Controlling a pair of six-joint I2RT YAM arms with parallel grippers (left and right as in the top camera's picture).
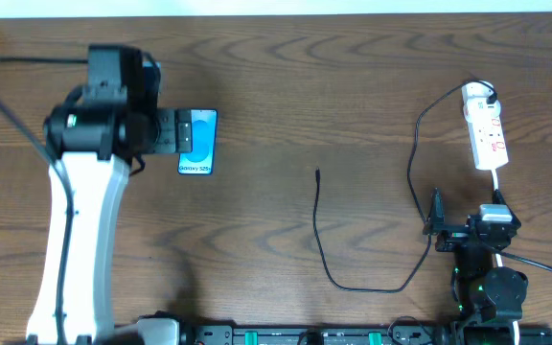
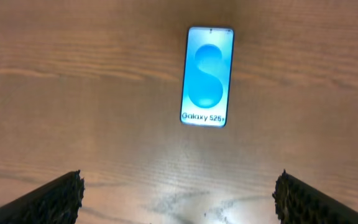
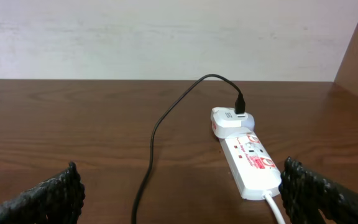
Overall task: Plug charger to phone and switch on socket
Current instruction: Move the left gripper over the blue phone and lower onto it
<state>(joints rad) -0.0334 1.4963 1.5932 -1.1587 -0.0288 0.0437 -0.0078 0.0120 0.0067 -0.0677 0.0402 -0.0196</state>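
The phone (image 1: pixel 199 142) lies flat on the wooden table at the left, its light-blue screen lit; the left wrist view has the phone (image 2: pixel 207 76) ahead of the fingers. My left gripper (image 1: pixel 172 134) hovers at the phone's left side, open and empty (image 2: pixel 179 199). The white socket (image 1: pixel 485 134) lies at the far right. The charger (image 1: pixel 412 182) runs from a white adapter (image 3: pixel 229 119) on the socket (image 3: pixel 248 158), loops toward the front, and ends in a free plug tip (image 1: pixel 317 173) mid-table. My right gripper (image 1: pixel 468 216) stands open and empty (image 3: pixel 182 196) just in front of the socket.
The socket's white lead (image 1: pixel 498 184) runs back under my right arm. The charger's cable (image 3: pixel 157 134) crosses the table below my right fingers. A pale wall (image 3: pixel 166 37) rises behind the table's far edge. Hardware (image 1: pixel 305 335) lines the front edge.
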